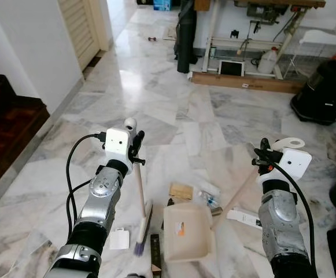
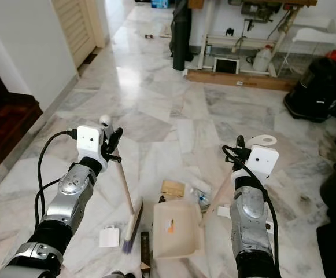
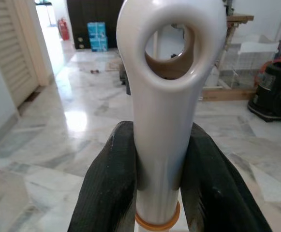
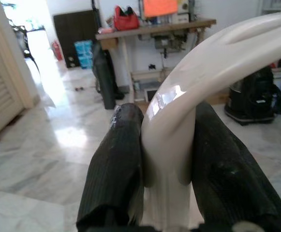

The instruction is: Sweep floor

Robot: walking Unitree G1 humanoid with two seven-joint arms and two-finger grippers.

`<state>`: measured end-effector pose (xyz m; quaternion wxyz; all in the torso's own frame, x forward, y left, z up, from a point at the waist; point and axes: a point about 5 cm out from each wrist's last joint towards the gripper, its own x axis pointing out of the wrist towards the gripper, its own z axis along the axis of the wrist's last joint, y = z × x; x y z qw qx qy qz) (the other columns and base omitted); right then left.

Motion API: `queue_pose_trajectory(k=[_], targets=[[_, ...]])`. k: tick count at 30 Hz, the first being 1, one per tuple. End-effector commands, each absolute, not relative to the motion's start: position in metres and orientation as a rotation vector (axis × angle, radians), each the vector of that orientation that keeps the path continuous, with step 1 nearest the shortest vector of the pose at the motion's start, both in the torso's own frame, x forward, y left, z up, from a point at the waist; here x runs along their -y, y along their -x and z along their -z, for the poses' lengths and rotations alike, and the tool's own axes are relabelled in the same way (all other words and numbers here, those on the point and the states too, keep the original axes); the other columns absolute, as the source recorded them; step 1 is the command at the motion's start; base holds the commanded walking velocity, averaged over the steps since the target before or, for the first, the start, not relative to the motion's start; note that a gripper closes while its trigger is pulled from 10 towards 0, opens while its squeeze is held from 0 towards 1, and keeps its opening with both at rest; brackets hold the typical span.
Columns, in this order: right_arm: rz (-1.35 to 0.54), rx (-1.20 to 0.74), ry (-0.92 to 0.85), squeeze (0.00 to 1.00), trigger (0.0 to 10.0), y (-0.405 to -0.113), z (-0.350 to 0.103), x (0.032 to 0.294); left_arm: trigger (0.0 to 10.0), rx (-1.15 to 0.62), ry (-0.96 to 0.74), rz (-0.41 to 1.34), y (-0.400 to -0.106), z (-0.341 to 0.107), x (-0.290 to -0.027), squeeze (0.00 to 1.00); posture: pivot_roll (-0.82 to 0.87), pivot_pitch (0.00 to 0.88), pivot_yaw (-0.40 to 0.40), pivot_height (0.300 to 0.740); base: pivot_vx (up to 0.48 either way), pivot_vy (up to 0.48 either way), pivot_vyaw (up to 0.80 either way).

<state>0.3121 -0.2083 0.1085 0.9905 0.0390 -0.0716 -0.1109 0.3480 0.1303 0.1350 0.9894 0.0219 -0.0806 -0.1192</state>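
Your left gripper point(image 3: 157, 183) clamps the broom point(image 1: 140, 191) handle, your right gripper point(image 4: 167, 179) clamps the dustpan point(image 1: 186, 230) handle, both above litter point(image 1: 181, 191) on the marble floor point(image 1: 156, 92).

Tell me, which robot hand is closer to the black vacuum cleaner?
Right. The right end effector, gripping the dustpan handle, is on the side of the black vacuum cleaner. The left end effector, holding the broom handle, is farther away.

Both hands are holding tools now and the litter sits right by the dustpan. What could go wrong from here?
The left hand grips the broom near its very top, so the bristles may wander and push the white card away. The scraps lie behind the dustpan, whose long handle the right hand holds, so repositioning could scatter them.
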Motion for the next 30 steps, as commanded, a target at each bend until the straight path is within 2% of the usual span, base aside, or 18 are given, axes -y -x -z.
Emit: queue_pose_trajectory(k=[1, 7, 19, 30], targets=[[0.225, 0.173, -0.082, 0.0, 10.0, -0.314, -0.115, 0.209, 10.0, 0.211, -0.065, 0.235, -0.349, -0.146, -0.132, 0.0, 0.08, 0.061, 0.006, 0.74, 0.0, 0.0, 0.0], [0.223, 0.173, -0.084, 0.0, 10.0, -0.314, -0.115, 0.209, 10.0, 0.213, -0.062, 0.234, -0.349, -0.147, -0.132, 0.0, 0.08, 0.06, 0.005, 0.74, -0.237, 0.0, 0.0], [0.224, 0.174, -0.08, 0.0, 10.0, -0.315, -0.115, 0.209, 10.0, 0.204, -0.065, 0.24, -0.349, -0.146, -0.131, 0.0, 0.08, 0.059, 0.004, 0.74, 0.0, 0.0, 0.0], [0.249, 0.132, -0.062, 0.0, 10.0, -0.309, -0.096, 0.214, 10.0, 0.195, -0.067, 0.257, -0.348, -0.144, -0.131, 0.0, 0.08, 0.069, 0.009, 0.74, 0.0, 0.0, 0.0]])
